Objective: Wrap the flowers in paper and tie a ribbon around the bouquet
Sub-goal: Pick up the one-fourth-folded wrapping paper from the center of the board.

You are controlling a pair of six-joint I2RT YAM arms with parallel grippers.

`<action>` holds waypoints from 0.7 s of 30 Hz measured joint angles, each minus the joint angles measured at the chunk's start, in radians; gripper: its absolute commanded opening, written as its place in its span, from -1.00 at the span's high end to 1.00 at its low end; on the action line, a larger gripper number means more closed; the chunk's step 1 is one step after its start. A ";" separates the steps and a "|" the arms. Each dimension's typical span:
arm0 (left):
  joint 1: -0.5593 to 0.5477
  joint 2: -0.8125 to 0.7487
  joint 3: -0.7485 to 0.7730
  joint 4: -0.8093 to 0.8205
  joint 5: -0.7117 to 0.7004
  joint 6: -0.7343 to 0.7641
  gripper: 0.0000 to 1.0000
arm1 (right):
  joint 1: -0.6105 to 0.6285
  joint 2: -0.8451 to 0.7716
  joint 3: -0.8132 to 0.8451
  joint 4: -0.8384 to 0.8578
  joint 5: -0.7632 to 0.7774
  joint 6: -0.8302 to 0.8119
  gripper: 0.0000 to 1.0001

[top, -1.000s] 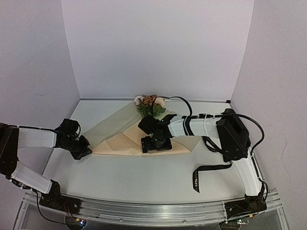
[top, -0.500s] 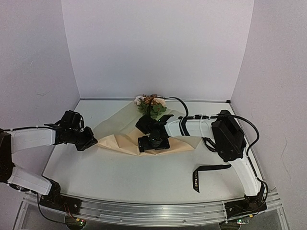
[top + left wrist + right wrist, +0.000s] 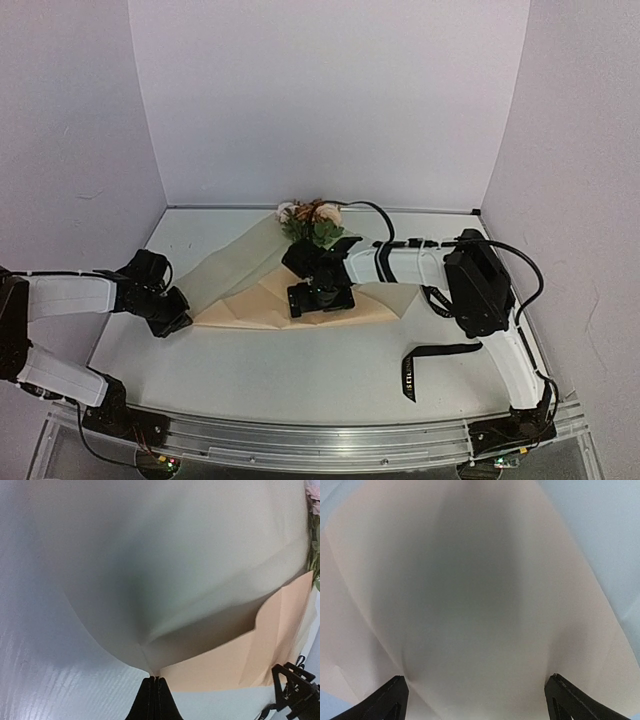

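Tan paper [image 3: 262, 292] folded over the flowers [image 3: 312, 222] — black ribbon [image 3: 432, 354] off to the right.
The paper is creased, pale side up on the left. Cream and brown blooms peek out at its far end; the ribbon lies bent, well apart.

Plain pale lilac walls [image 3: 330, 100] on three sides, white tabletop [image 3: 280, 370], metal rail [image 3: 320, 435] along near edge
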 measured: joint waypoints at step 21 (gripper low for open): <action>0.055 -0.005 0.015 -0.058 0.013 0.065 0.99 | 0.089 0.142 0.194 0.128 -0.233 0.127 0.42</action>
